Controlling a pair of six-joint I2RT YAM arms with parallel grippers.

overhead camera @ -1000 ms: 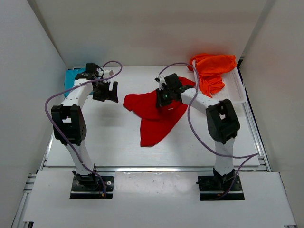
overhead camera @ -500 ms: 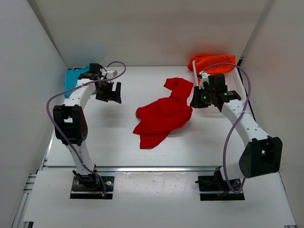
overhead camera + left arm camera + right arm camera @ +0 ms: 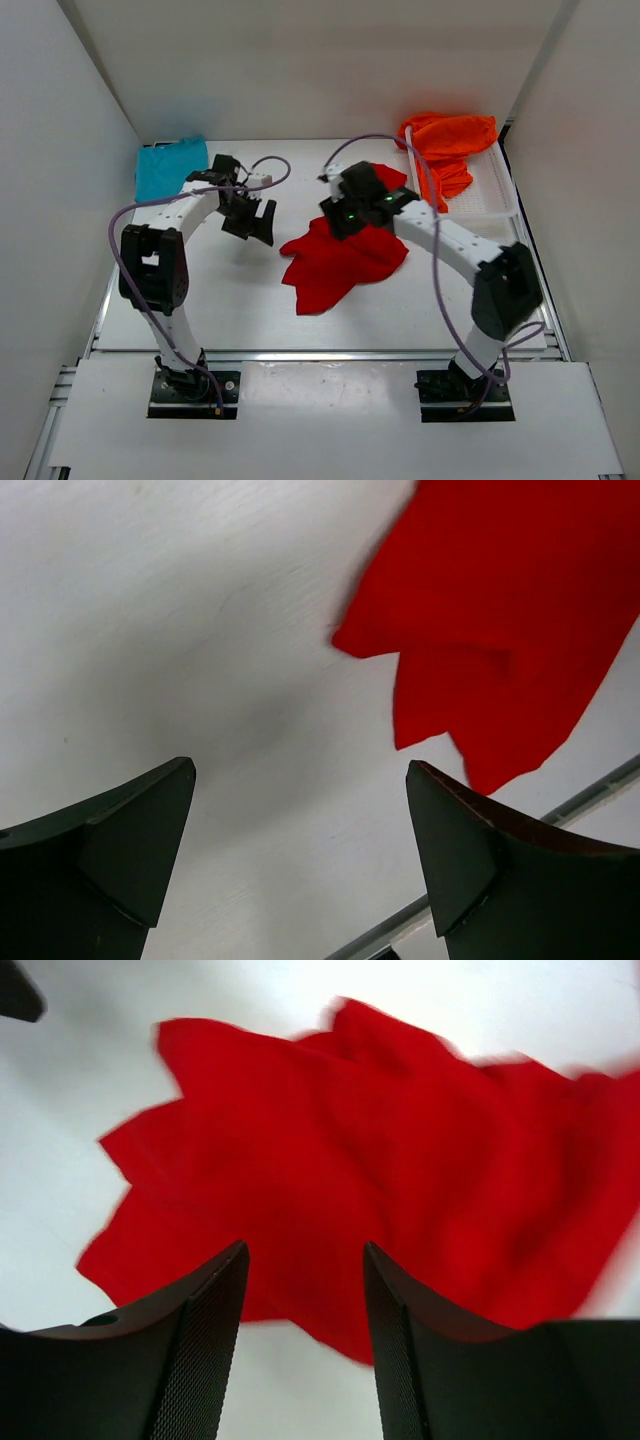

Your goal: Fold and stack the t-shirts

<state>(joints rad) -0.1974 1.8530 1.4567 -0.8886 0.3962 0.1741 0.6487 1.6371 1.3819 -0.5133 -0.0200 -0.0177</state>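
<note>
A crumpled red t-shirt [image 3: 340,262] lies mid-table; it also fills the right wrist view [image 3: 400,1170] and shows in the left wrist view [image 3: 500,620]. My right gripper [image 3: 340,218] [image 3: 305,1248] hovers over the shirt's back edge, jaws open, nothing between them. Just left of the shirt, my left gripper [image 3: 258,225] [image 3: 300,768] stands wide open over bare table. The teal-blue t-shirt [image 3: 170,168] lies flat at the back left. The orange t-shirt [image 3: 450,145] is heaped at the back right.
A white mesh basket [image 3: 500,185] holds the orange t-shirt at the table's back right edge. White walls close in the table on the left, the back and the right. A metal rail [image 3: 320,353] runs along the near edge.
My right arm swung from the right side back over the red t-shirt, and its jaws opened. The shirt's back part stayed much as it was. My left gripper moved right, toward the shirt.
</note>
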